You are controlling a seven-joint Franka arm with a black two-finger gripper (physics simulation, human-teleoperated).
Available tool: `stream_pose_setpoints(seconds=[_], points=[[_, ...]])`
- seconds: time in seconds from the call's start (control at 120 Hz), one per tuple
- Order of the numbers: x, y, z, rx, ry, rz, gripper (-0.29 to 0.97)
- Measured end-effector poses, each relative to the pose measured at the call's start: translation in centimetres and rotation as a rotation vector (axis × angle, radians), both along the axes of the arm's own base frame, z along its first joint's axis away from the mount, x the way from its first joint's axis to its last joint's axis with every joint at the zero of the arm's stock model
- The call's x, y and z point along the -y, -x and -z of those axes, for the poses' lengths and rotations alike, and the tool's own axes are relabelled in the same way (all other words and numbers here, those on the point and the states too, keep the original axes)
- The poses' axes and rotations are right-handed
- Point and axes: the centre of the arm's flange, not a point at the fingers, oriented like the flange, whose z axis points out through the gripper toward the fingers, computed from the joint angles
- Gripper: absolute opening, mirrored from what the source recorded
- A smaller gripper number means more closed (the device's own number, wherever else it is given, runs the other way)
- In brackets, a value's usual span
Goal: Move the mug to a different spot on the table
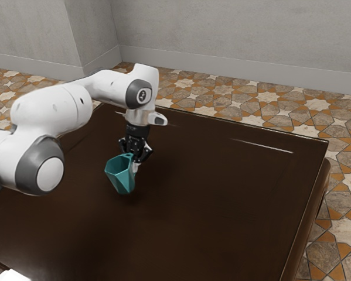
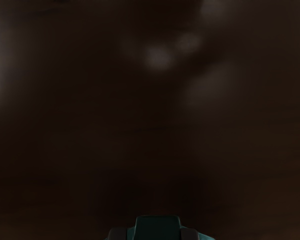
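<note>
A teal faceted mug (image 1: 120, 174) hangs tilted just above the dark wooden table (image 1: 222, 199), its opening turned toward the exterior view's left. My black gripper (image 1: 132, 163) reaches down from above and is shut on the mug's handle on the side toward the exterior view's right. Under my hand in the wrist view, a small teal piece of the mug (image 2: 158, 227) shows against the dark table top (image 2: 150, 110).
The table's far edge (image 1: 245, 126) and the edge at the exterior view's right (image 1: 316, 193) drop to a patterned tile floor (image 1: 339, 117). Broad bare table surface lies toward the exterior view's right of the mug.
</note>
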Motion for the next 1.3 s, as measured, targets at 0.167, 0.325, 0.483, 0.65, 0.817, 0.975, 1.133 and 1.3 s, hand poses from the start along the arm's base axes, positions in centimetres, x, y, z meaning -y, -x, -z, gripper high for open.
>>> stream_pose_setpoints(seconds=[0.167, 0.325, 0.483, 0.65, 0.817, 0.975, 1.133, 1.3], points=[[0.0, -0.4, 0.5, -0.001, 0.024, 0.053, -0.04], [0.0, -0.3, 1.0, -0.011, 0.048, 0.089, 0.21], [0.2, -0.3, 1.0, -0.014, 0.070, 0.116, 0.46], [0.5, -0.3, 0.6, -0.012, 0.105, 0.133, 0.58], [0.5, -0.3, -0.2, -0.008, 0.121, 0.146, 0.63], [0.5, -0.7, -2.4, 0.022, 0.127, 0.161, 0.66], [0.6, -1.0, -6.5, 0.070, 0.127, 0.174, 0.67], [-0.7, 2.1, -16.8, 0.147, 0.113, 0.166, 0.67]])
